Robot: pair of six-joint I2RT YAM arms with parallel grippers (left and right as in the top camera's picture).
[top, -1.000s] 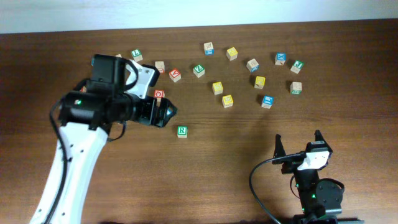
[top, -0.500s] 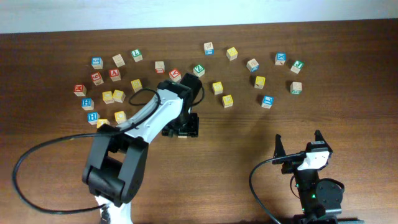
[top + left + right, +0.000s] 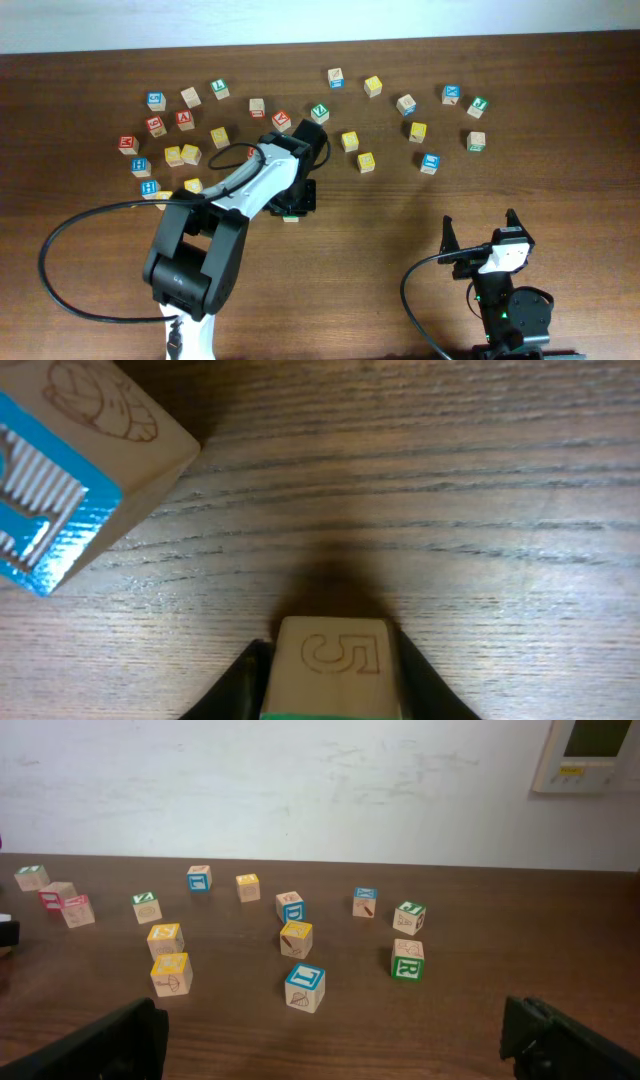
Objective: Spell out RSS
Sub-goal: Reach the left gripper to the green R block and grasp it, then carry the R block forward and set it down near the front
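The green R cube [image 3: 330, 665] sits on the table between my left gripper's fingers [image 3: 240, 680], which press against both of its sides. Its near side shows an engraved 5, and a strip of green top shows at the bottom edge. In the overhead view the left gripper [image 3: 293, 200] covers this cube [image 3: 290, 216] at the table's middle. Several yellow-faced cubes lie scattered, among them one at centre [image 3: 366, 161] and one to the left [image 3: 190, 153]; I cannot read an S on any. My right gripper [image 3: 480, 232] stands open at the front right, holding nothing.
A blue-faced cube [image 3: 60, 480] lies close to the upper left of the held cube. Many more letter cubes form a cluster at the back left [image 3: 155, 125] and a loose spread at the back right [image 3: 430, 160]. A green-faced cube [image 3: 407, 961] stands ahead of the right gripper.
The left arm turned its gripper, came down on the R cube, and its jaws closed from wide open onto the cube. The right arm has not moved.
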